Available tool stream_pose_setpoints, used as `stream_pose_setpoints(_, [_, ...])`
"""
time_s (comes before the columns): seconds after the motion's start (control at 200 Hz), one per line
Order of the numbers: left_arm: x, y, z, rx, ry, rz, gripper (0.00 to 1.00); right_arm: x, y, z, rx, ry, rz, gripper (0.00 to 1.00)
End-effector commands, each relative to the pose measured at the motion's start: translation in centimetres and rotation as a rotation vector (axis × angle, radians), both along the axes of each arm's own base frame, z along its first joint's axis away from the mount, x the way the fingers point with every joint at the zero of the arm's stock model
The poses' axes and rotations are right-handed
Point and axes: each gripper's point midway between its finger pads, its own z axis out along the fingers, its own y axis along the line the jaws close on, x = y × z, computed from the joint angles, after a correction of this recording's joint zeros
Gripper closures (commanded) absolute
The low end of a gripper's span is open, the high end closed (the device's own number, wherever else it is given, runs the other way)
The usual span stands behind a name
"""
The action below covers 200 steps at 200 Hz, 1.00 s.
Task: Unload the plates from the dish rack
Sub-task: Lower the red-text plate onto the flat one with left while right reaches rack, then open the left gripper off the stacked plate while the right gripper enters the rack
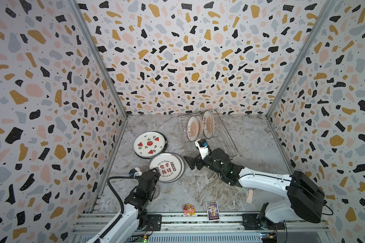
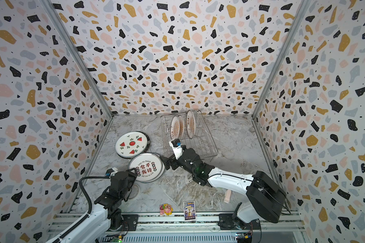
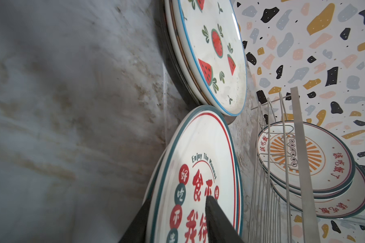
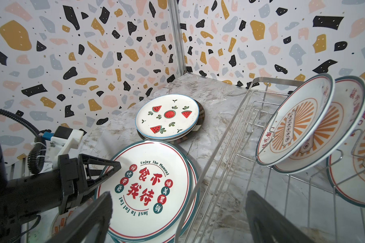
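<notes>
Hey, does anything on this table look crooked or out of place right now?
The silver wire dish rack looks skewed, not square to the back wall. The flat stack of red-character plates is uneven, with lower plates poking out sideways, and it sits close against the watermelon-plate stack. Nothing looks broken or spilled.

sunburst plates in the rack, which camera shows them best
The right wrist view: the sunburst plates are close and large, leaning in the dish rack, print sharp. The left wrist view shows them behind rack wires and a grey strip. In both top views they are small, three standing on edge.
</notes>
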Motion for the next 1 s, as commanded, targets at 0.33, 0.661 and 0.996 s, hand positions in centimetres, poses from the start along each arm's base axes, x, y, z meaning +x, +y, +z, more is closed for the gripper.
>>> stream_pose_setpoints(0.33, [1.1,1.2,2.3,0.085,-0.084,0.051,0.58,0.1,-0.4,1.3,0.027,-0.027,-0.022,0.01])
stream_pose_setpoints(0.661, [0.9,0.4,2.3,0.145,-0.076,0.036,0.64,0.2,-0.4,1.2,0.028,-0.028,-0.024,0.01])
stream_pose_setpoints(0.996, [0.8,0.9,2.2,0.164,-0.071,0.066,0.42,0.0,-0.9,1.4,0.031,-0.034,-0.031,0.01])
